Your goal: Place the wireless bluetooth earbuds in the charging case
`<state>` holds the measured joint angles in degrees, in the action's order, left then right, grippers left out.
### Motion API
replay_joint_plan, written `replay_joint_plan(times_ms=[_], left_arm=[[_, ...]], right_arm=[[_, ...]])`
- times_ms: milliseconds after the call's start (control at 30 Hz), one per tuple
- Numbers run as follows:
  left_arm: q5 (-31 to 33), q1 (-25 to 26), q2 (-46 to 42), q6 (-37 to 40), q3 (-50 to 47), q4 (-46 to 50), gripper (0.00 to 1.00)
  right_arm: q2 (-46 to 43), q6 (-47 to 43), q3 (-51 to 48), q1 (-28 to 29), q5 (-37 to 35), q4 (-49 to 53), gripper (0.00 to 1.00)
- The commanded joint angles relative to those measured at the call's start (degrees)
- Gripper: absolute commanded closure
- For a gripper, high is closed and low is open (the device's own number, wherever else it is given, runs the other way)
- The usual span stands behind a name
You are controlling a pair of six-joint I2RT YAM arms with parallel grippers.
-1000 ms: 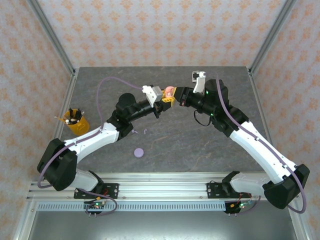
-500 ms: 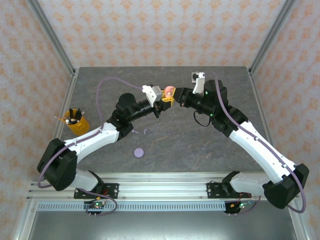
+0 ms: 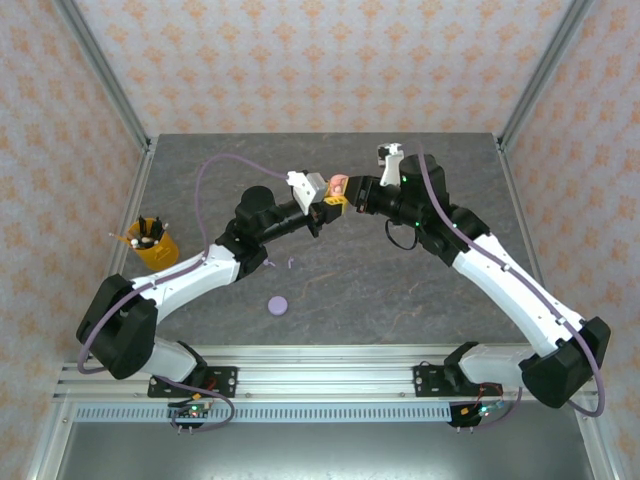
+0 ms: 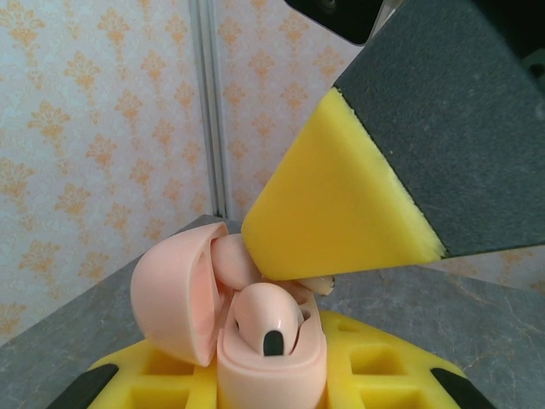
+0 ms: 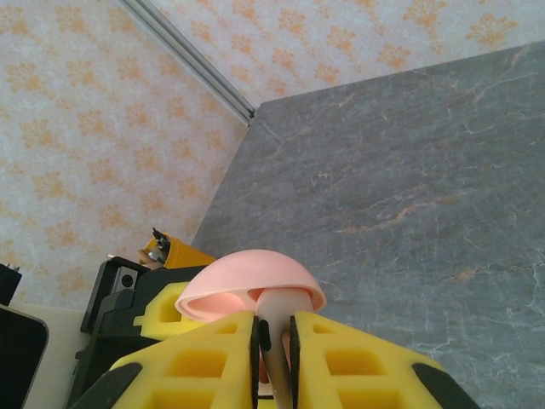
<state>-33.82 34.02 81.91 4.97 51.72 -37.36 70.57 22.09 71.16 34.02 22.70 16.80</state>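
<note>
This is a robotics lab test cell, not a lived-in room. In the overhead view a grey stone-look tabletop [image 3: 400, 290] fills the middle, boxed in by aluminium posts [image 3: 105, 70] at upper left and upper right and by flat panels of orange-patterned wallpaper [image 3: 320, 60]. Along the bottom, the left arm [image 3: 190, 280] and right arm [image 3: 510, 290] are bolted to a slotted aluminium rail [image 3: 320, 375], with bare circuit boards [image 3: 195, 410] beneath and lilac cables [image 3: 240, 162] trailing.
</note>
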Motion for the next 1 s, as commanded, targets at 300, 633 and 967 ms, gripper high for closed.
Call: replay_joint_plan(times_ms=[300, 633, 967], left_arm=[[-1.8, 0.6, 0.4, -0.5, -1.0, -6.3, 1.0], [-3.1, 1.0, 2.0, -0.8, -6.2, -9.5, 1.0], [-5.2, 1.0, 4.1, -1.3, -7.8, -11.4, 1.0]], right_arm=[[0.4, -1.4, -1.5, 0.2, -0.2, 5.9, 0.86], [-2.4, 1.8, -11.6, 0.2, -0.6, 1.3, 0.87], [0.3, 2.2, -13.8, 0.2, -0.4, 0.4, 0.86]])
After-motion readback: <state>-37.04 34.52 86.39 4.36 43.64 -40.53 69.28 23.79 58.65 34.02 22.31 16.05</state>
